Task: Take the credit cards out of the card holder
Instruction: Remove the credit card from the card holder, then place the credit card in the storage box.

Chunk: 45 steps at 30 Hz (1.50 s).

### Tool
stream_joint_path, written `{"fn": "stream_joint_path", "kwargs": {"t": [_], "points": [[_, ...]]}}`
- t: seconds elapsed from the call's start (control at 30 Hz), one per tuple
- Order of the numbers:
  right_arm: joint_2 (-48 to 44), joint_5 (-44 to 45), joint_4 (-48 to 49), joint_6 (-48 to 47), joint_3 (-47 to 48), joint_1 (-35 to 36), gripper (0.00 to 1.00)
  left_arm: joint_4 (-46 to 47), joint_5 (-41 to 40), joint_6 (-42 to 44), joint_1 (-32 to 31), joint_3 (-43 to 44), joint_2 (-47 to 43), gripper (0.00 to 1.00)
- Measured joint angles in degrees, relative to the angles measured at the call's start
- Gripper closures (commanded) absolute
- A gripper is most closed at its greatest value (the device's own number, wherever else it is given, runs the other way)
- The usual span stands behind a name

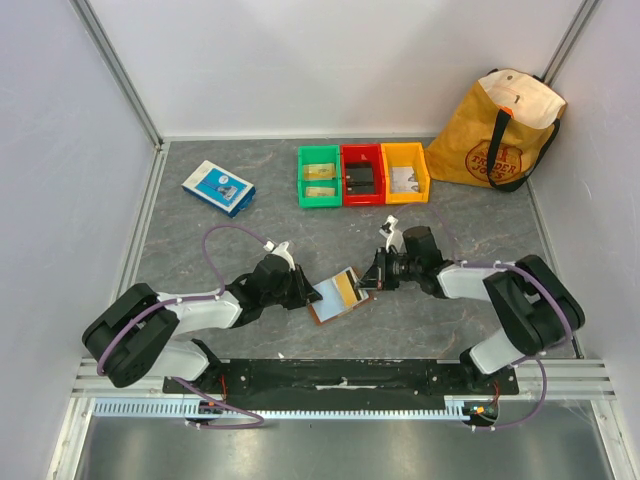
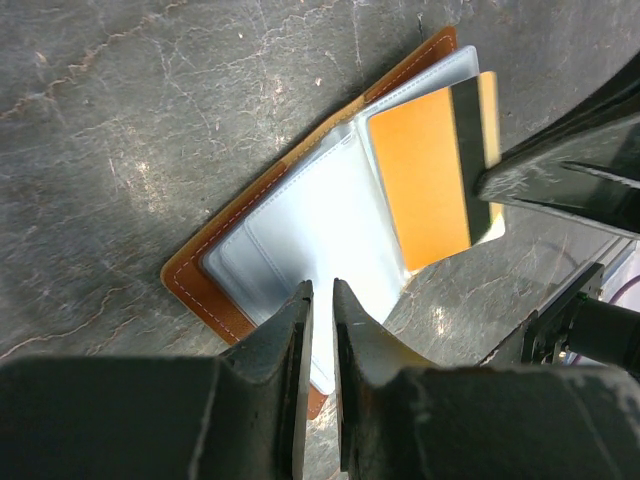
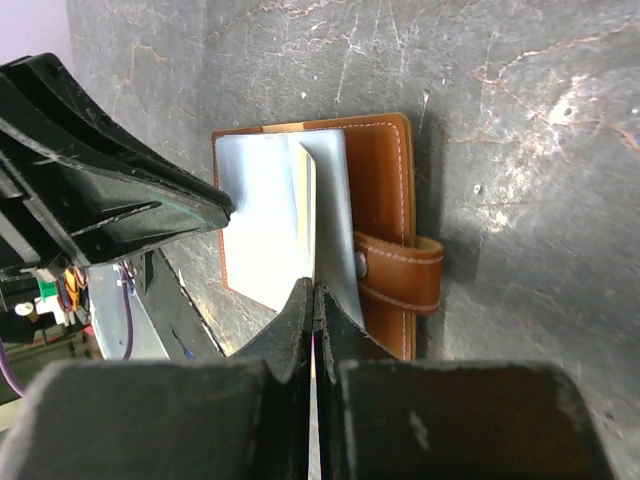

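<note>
The brown leather card holder [image 1: 328, 303] lies open on the table between my arms, pale inner faces up [image 2: 300, 220]. A tan-gold credit card [image 2: 430, 170] with a dark band sticks partly out of its right-hand pocket. My right gripper [image 1: 368, 280] is shut on that card's outer edge, and its fingers [image 2: 560, 180] show in the left wrist view. In the right wrist view [image 3: 314, 290] the card [image 3: 312, 220] is edge-on above the holder [image 3: 380, 180]. My left gripper [image 2: 322, 290] is nearly shut, with nothing between its jaws, over the holder's left end.
A blue-and-white flat box [image 1: 218, 187] lies at the back left. Green [image 1: 320, 175], red [image 1: 361, 173] and yellow [image 1: 405, 172] bins stand in a row at the back. A yellow tote bag [image 1: 497, 130] stands at the back right.
</note>
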Motion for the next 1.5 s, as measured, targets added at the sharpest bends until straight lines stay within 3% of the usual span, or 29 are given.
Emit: {"fn": "stream_joint_path", "kwargs": {"t": [0.23,0.33,0.43,0.53,0.77,0.97,1.2,1.5], "points": [[-10.12,1.77,-6.54,-2.80,-0.11,-1.33,1.00,-2.69,-0.44,0.24,0.00,0.04,-2.23,0.66],[-13.84,2.10,-9.25,-4.52,0.24,-1.36,1.00,-5.55,-0.72,0.52,0.00,0.35,-4.70,0.53],[-16.94,2.34,-12.07,-6.88,1.25,-1.33,1.00,-9.20,-1.25,1.01,0.00,1.95,-8.28,0.27],[-20.13,3.04,-14.03,-9.40,2.23,-1.33,1.00,-12.87,-2.14,1.55,0.00,5.09,-11.96,0.20],[-23.41,3.82,-16.63,-12.76,5.49,-0.90,1.00,-19.74,-3.91,3.87,0.02,13.68,-17.59,0.19],[-23.30,5.33,-17.77,-8.44,7.30,-0.66,1.00,-21.29,-5.07,16.72,-1.53,15.15,-20.68,0.19],[-23.21,7.96,-17.79,2.03,7.78,-0.66,1.00,-22.51,-12.92,36.83,-14.03,17.53,-21.31,0.19],[-23.37,7.82,-16.46,11.80,7.80,-0.63,1.00,-13.53,-33.46,65.61,-31.56,18.01,-15.52,0.20]]}}
